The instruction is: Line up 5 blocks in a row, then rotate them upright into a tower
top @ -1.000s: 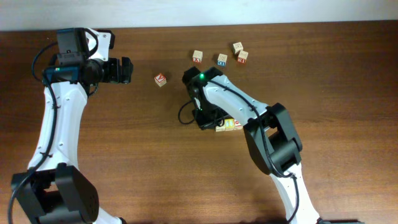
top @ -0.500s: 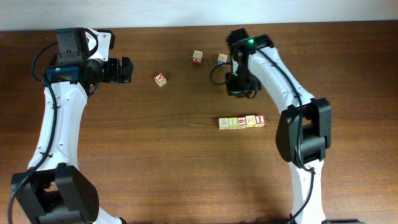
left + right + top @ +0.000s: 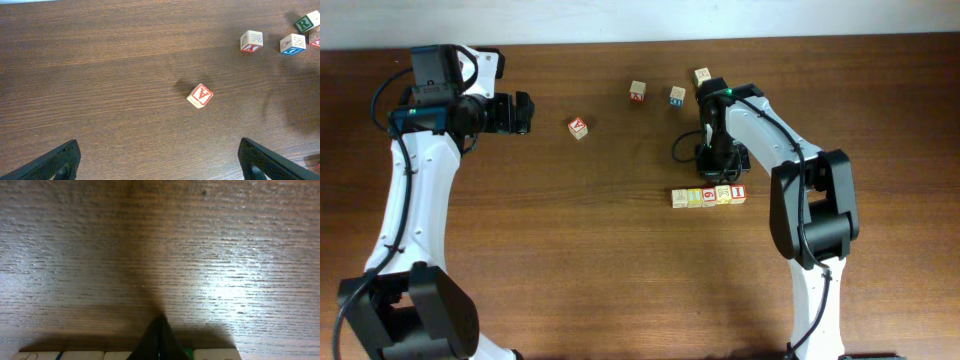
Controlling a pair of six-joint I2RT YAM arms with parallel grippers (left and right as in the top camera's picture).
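The row of five small pale-wood alphabet cubes [image 3: 708,196] lies on the dark brown wooden tabletop [image 3: 570,250], a little to the right of its middle. The cubes touch side by side, and the cube with the bold red "I" [image 3: 738,193] closes the row at the right arm's end. The long axis of the row runs across the tabletop, from the left arm's side to the right arm's side. The right fingers [image 3: 159,334] are pressed together into one dark point and hold nothing. They stand just beside the row, on its far side, about opposite the third or fourth cube; in the right wrist view the cube tops show only along the lower edge, so I cannot tell whether the tip touches a cube. The left fingers [image 3: 55,160] are spread wide and empty, well apart from the row, and look down on a single loose pale cube with a red letter [image 3: 200,95]. I judge that the right arm is much nearer, and that its next move must go toward the robot, into the row, to turn a cube.
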